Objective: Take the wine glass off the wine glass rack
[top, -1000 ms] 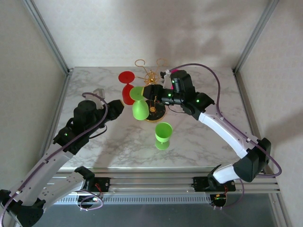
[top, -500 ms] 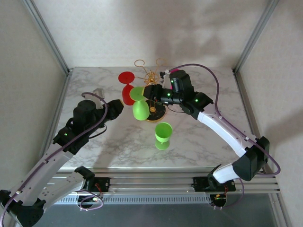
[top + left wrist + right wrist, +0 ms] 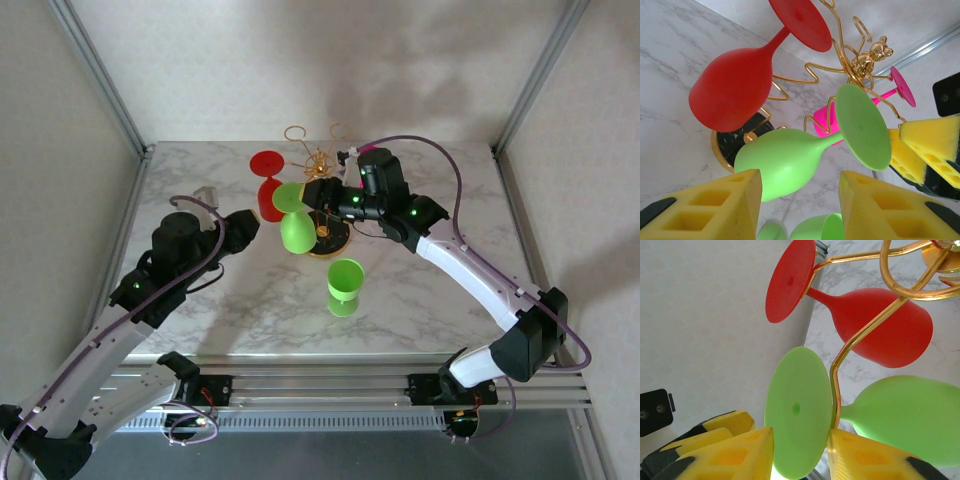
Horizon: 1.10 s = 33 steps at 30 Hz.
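Note:
The gold wire wine glass rack (image 3: 318,160) stands on its round black-and-gold base (image 3: 335,240) at mid-table. A green wine glass (image 3: 295,232) hangs bowl-down from one arm, a red one (image 3: 268,185) from the arm to its left. My right gripper (image 3: 800,450) is closing on the green glass's flat foot (image 3: 797,410), one pad on each edge, the right pad also against the gold wire (image 3: 860,335). My left gripper (image 3: 800,200) is open just short of the green bowl (image 3: 785,160), touching nothing.
A second green glass (image 3: 345,280) stands on the marble in front of the rack. A pink glass (image 3: 902,85) hangs on the rack's far side. Frame posts (image 3: 100,75) stand at the back corners.
My right gripper's jaws have drawn in onto the green glass's foot. Both arms have barely shifted, and the glasses hang where they were.

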Each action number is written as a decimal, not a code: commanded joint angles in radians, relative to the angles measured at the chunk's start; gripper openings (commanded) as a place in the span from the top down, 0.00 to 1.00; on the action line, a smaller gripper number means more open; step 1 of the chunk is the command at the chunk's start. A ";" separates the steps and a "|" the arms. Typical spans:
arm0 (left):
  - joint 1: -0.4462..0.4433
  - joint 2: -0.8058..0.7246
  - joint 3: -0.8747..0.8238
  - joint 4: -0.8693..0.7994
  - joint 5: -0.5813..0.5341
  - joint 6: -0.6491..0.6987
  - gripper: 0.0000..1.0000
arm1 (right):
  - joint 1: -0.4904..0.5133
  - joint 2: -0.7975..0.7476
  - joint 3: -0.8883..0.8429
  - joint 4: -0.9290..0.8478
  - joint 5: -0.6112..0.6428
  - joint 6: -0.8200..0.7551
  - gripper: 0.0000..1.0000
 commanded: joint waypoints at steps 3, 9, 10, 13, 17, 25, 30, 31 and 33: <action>0.012 -0.013 0.002 0.026 0.003 0.021 0.56 | -0.007 0.012 -0.016 0.026 -0.011 0.016 0.71; 0.014 -0.018 0.002 0.025 0.002 0.021 0.56 | -0.007 0.015 -0.018 0.027 -0.016 0.020 0.76; 0.015 -0.019 0.001 0.026 0.001 0.021 0.56 | -0.006 0.014 -0.019 0.030 -0.015 0.020 0.77; 0.016 -0.021 0.001 0.022 0.001 0.021 0.56 | -0.007 0.014 -0.021 0.032 -0.017 0.023 0.80; 0.017 -0.022 0.000 0.021 0.001 0.021 0.56 | -0.007 0.011 -0.023 0.034 -0.018 0.027 0.83; 0.019 -0.024 0.001 0.020 0.004 0.021 0.56 | -0.007 0.009 -0.028 0.036 -0.017 0.034 0.90; 0.019 -0.023 -0.001 0.021 0.006 0.021 0.56 | -0.007 0.005 -0.035 0.043 -0.022 0.040 0.98; 0.019 -0.023 -0.001 0.022 0.005 0.021 0.56 | -0.007 0.003 -0.036 0.046 -0.023 0.041 1.00; 0.018 -0.025 -0.004 0.025 0.006 0.021 0.56 | -0.007 -0.001 -0.039 0.053 -0.023 0.047 1.00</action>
